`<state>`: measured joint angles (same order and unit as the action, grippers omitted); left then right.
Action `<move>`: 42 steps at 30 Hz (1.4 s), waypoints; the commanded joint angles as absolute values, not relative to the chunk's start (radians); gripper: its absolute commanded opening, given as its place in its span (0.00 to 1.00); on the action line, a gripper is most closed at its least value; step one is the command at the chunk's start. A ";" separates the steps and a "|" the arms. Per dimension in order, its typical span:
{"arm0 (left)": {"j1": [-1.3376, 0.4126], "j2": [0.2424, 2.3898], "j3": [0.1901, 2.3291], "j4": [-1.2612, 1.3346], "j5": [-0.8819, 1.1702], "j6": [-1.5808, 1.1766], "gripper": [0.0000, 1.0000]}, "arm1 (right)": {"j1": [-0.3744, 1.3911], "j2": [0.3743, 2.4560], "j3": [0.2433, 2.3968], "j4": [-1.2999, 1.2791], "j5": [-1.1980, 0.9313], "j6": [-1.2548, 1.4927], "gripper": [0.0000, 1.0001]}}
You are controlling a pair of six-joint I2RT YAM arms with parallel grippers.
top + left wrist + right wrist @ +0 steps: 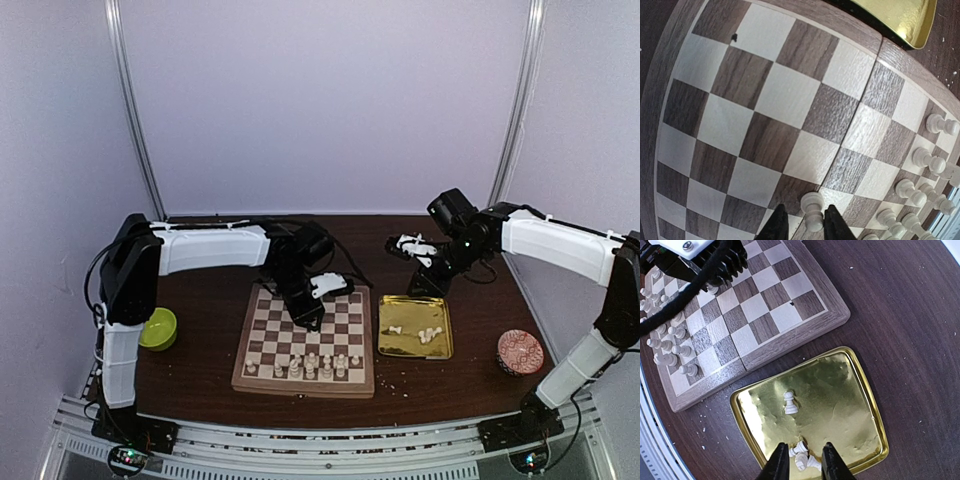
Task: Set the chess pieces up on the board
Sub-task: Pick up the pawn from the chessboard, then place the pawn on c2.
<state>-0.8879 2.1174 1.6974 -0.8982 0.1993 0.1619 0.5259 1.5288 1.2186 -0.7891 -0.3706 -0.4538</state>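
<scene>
The wooden board (pixel 246 372) lies at the table's middle. Several cream chess pieces (pixel 310 365) stand in its near rows; the left wrist view shows them at the right edge (pixel 931 160). My left gripper (pixel 806 207) is low over the board (pixel 785 95), open, straddling one upright piece (pixel 813 212). The right finger touches it and a gap shows on the left side. My right gripper (pixel 805 445) hangs open and empty, high above the gold tray (pixel 875 410). The tray holds four fallen pieces (pixel 802 459).
A green bowl (pixel 157 328) sits left of the board and a round patterned tin (pixel 520 352) right of the tray (pixel 415 302). Pale crumbs dot the dark table. In the right wrist view the left arm and its black cable (pixel 685 300) cross the board's far corner.
</scene>
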 commanded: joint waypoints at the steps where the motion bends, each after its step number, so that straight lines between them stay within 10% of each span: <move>1: -0.894 2.139 1.732 -0.930 0.191 0.185 0.19 | 0.521 1.543 1.236 -0.793 -0.382 -0.469 0.22; 20: -0.896 1.793 1.438 -0.981 0.199 0.227 0.06 | 0.522 1.557 1.243 -0.803 -0.401 -0.476 0.22; 42: -0.922 1.877 1.398 -0.980 0.229 0.258 0.08 | 0.523 1.572 1.246 -0.816 -0.413 -0.488 0.22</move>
<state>-0.9146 1.8660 1.4067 -0.9813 0.2214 0.2386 0.5259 1.5608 1.2201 -0.7979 -0.3992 -0.4747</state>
